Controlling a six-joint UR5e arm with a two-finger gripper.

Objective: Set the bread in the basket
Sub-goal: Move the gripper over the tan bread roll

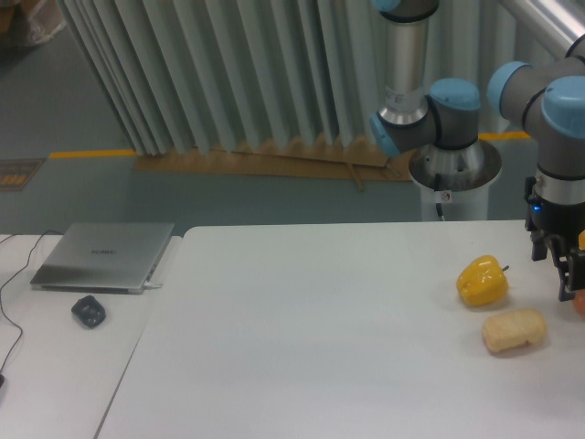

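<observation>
Bread (515, 331) on table, just left of and below end effector (569, 274)

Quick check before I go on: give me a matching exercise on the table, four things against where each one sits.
Things:
1. bread
2. pepper
3. laptop
4. mouse

Places:
A. far left, closed, at the back of the side table
B. right side, nearest the front edge
C. just in front of the laptop
D. right side, just behind and left of the bread

Pairs: 1-B, 2-D, 3-A, 4-C

The end effector hangs at the right edge, above and right of the bread. No basket is in view.
</observation>
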